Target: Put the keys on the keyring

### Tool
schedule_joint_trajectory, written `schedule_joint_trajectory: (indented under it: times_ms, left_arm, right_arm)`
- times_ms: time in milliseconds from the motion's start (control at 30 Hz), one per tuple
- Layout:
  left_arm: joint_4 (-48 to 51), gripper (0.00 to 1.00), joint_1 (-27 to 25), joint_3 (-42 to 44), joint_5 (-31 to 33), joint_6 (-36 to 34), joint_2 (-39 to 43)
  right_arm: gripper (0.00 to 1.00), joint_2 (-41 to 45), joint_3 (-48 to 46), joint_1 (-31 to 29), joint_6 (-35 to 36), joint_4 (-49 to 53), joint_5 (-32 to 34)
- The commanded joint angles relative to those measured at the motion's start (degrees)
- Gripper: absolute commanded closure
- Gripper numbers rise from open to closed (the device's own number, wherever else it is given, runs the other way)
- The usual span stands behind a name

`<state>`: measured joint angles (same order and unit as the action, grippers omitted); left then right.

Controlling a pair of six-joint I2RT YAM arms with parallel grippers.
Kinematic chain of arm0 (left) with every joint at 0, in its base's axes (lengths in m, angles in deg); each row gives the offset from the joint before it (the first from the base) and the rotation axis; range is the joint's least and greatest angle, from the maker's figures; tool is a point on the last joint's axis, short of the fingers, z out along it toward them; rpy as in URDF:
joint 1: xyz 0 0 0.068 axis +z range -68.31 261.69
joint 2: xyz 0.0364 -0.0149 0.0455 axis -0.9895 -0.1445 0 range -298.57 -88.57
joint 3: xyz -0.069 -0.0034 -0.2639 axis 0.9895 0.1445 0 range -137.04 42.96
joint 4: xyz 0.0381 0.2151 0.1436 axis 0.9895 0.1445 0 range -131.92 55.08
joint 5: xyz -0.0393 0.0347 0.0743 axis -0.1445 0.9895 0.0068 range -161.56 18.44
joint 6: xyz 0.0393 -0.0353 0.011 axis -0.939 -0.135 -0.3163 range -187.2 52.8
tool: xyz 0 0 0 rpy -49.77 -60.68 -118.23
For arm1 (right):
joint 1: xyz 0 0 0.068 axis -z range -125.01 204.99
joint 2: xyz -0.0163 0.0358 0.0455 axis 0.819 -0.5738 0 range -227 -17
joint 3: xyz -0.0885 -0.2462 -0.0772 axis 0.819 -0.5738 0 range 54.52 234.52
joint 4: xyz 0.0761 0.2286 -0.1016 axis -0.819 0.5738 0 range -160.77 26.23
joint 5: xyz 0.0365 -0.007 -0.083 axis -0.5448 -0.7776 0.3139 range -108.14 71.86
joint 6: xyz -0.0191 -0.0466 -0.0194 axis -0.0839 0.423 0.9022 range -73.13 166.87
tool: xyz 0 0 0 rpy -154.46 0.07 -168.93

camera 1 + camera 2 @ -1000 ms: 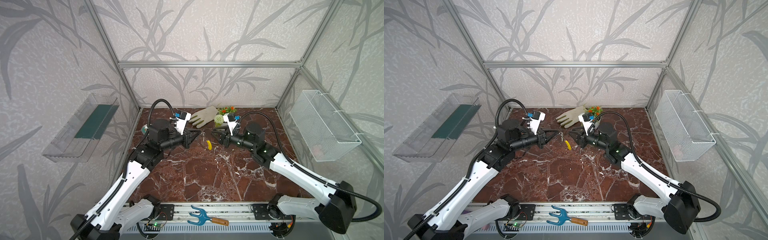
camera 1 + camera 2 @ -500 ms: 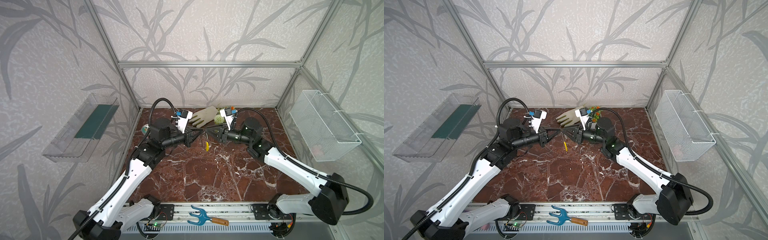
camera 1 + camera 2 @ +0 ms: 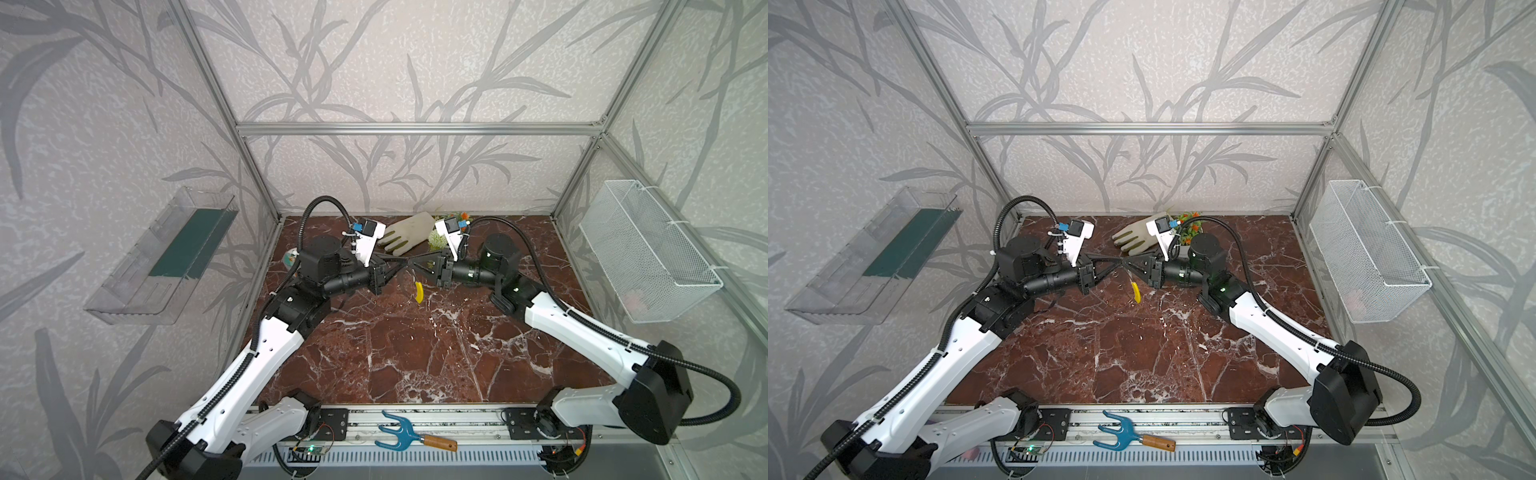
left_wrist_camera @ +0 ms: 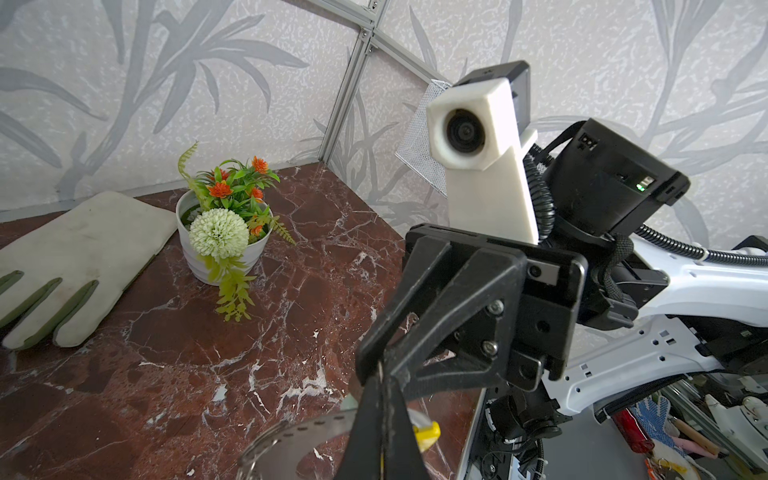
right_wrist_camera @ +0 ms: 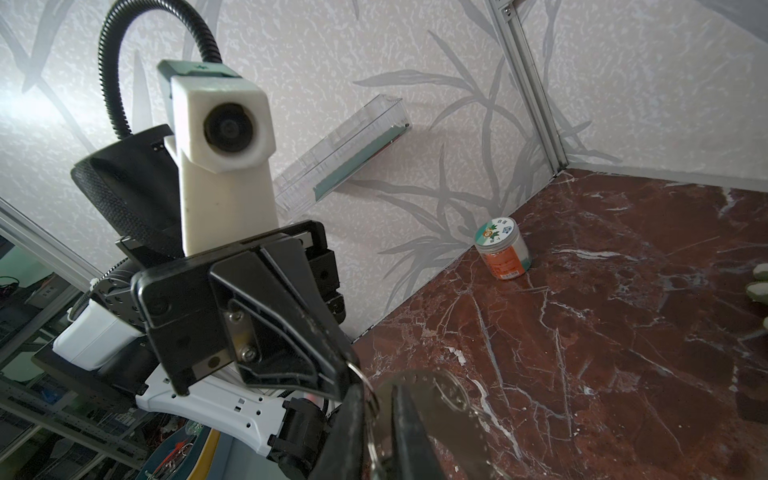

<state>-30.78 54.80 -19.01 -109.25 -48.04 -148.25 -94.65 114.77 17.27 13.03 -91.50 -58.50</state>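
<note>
Left gripper [image 4: 380,401]: pinched tight on the keyring [image 4: 291,432]. Right gripper [image 5: 377,401]: jaws narrowly apart beside the keys [image 5: 459,401]; we cannot tell whether it grips.

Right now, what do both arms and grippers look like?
Left arm and right arm: white shells, black joints, black corrugated cable loops. Left gripper and right gripper: black, angular fingers tapering to points, each topped by a white camera housing with a blue connector.
</note>
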Motion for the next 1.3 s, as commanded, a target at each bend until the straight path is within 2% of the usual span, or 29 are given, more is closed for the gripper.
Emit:
schedule_joint_trajectory:
  times_ms: [0,100,233,333,400,533,700,1000,1267]
  left_arm:
    - [-2.0,1.00,0.2,-1.4,-1.4,0.1,0.3]
    - [-2.1,1.00,0.1,-1.4,-1.4,0.2,0.3]
    - [-1.9,1.00,0.1,-1.2,-1.6,0.1,0.3]
    - [-1.1,0.99,0.1,-1.2,-1.0,-0.3,0.3]
    - [0.0,0.88,0.1,-1.3,-0.5,-0.9,0.4]
    - [2.5,0.78,0.1,-1.5,0.8,-2.0,1.3]
    - [6.2,0.77,0.1,-2.0,1.2,-2.8,1.2]
    - [12.9,0.81,0.1,-3.8,-0.3,-6.8,-0.4]
    - [16.2,0.82,0.1,-5.2,-5.4,-7.6,-3.5]
  right_arm:
    - [0.85,-0.5,1.7,0.1,-0.7,-0.8,-2.6]
    - [0.88,-0.6,1.6,0.1,-0.6,-0.8,-3.0]
    - [0.99,-0.1,1.5,0.1,-0.4,-1.2,-2.8]
    - [1.00,0.2,1.6,0.0,0.3,-0.3,-2.5]
    - [1.00,0.6,1.8,0.1,1.6,1.4,-2.0]
    - [1.00,1.4,2.4,0.1,5.6,6.9,-1.3]
    - [1.00,2.4,5.4,0.2,16.0,20.6,0.7]
    - [1.00,1.4,12.5,-0.8,35.9,43.3,6.9]
    - [1.00,-2.3,19.4,-3.7,46.0,53.8,12.4]
